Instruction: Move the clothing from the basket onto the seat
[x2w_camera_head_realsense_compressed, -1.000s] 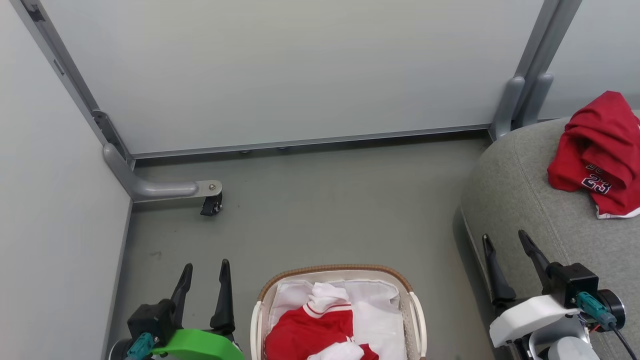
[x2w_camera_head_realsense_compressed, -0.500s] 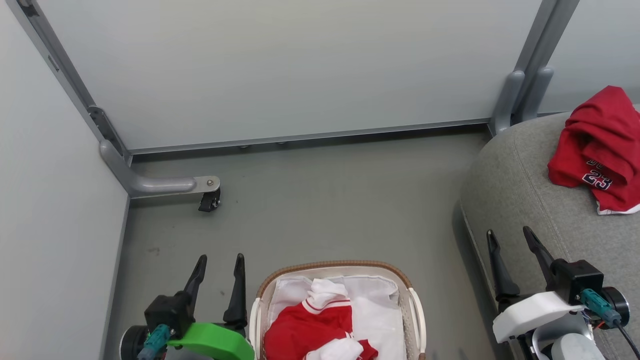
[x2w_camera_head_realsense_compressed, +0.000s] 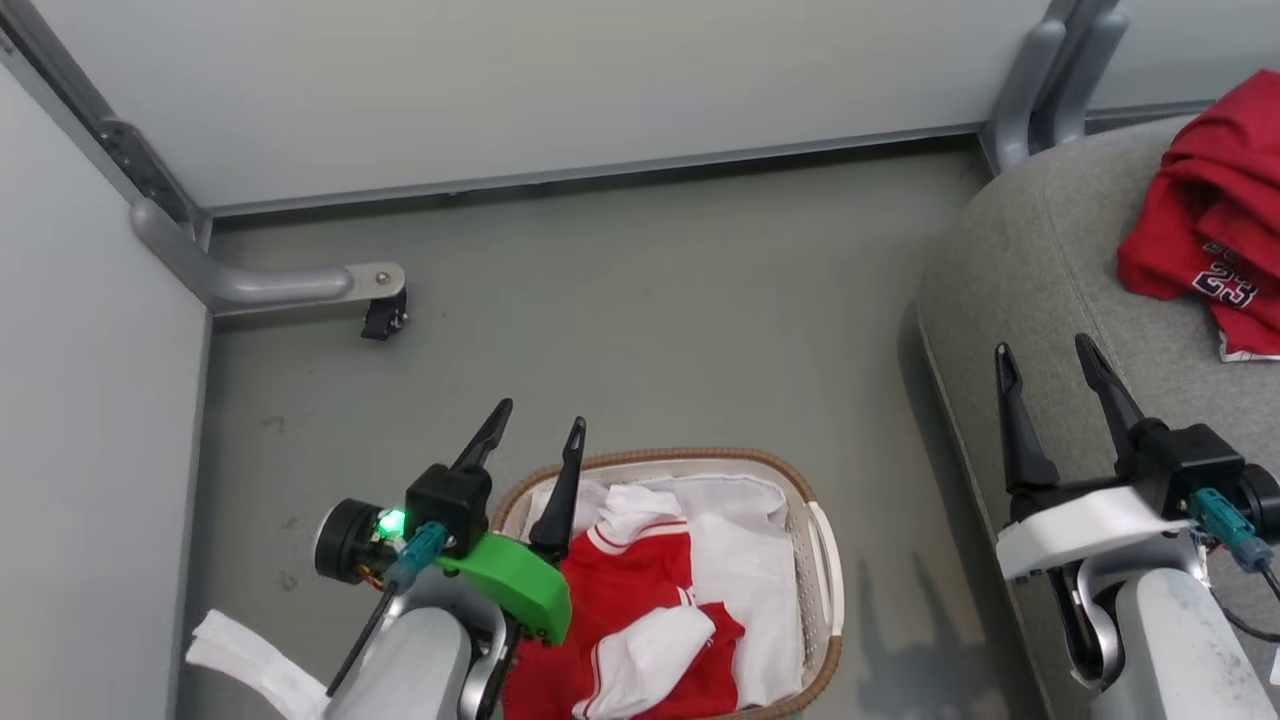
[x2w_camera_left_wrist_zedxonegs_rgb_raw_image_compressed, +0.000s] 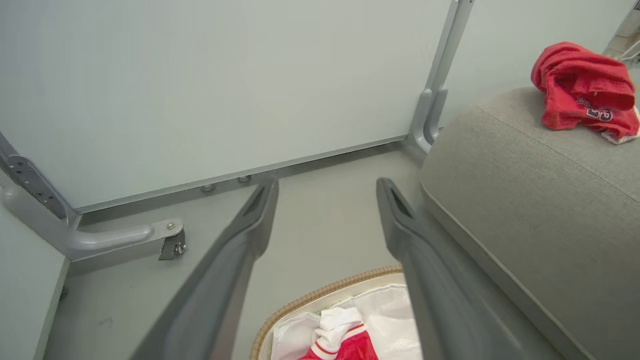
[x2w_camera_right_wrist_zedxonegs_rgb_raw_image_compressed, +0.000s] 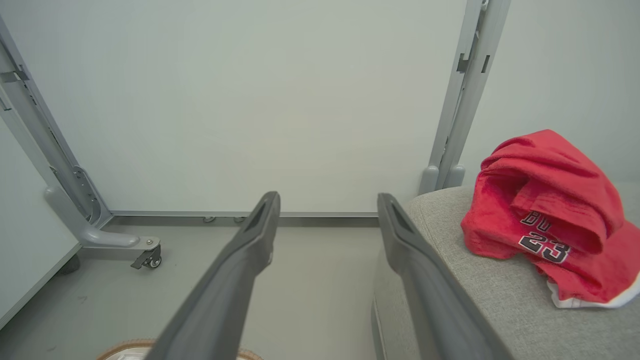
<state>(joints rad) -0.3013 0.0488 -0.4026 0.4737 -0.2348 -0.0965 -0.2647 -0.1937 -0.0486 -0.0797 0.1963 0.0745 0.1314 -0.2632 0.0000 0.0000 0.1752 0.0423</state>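
Grey partition panels (x2w_camera_head_realsense_compressed: 500, 80) close off the far side and the left. From their corner a metal foot (x2w_camera_head_realsense_compressed: 260, 285) reaches out over the grey floor (x2w_camera_head_realsense_compressed: 650, 300) and ends in a small black caster (x2w_camera_head_realsense_compressed: 385, 315), well apart from the basket (x2w_camera_head_realsense_compressed: 690, 460). A white strip of cloth (x2w_camera_head_realsense_compressed: 240, 650) hangs from the left forearm.

The left fingers (x2w_camera_head_realsense_compressed: 565, 490) are spread wide and hold nothing. They hang over the basket's far left rim, and in the head view the green wrist shell (x2w_camera_head_realsense_compressed: 515, 590) behind them covers that rim and part of the clothing (x2w_camera_head_realsense_compressed: 630, 590). The right fingers (x2w_camera_head_realsense_compressed: 1015, 420) are also wide apart and empty, above the near edge of the sofa (x2w_camera_head_realsense_compressed: 1040, 250).

The basket stands upright on the floor in front of the robot, with a strip of floor between it and the sofa on the right. Its near end is cut off by the picture's edge, so its long axis cannot be judged. Inside, on the white liner (x2w_camera_head_realsense_compressed: 745, 570), a crumpled red and white garment lies along the left half, its striped trim towards the far rim. A second red garment (x2w_camera_head_realsense_compressed: 1200, 220) sits bunched on the sofa top, its "23" print and white hem turned towards the robot. The sofa's stitched seam runs away from the robot.
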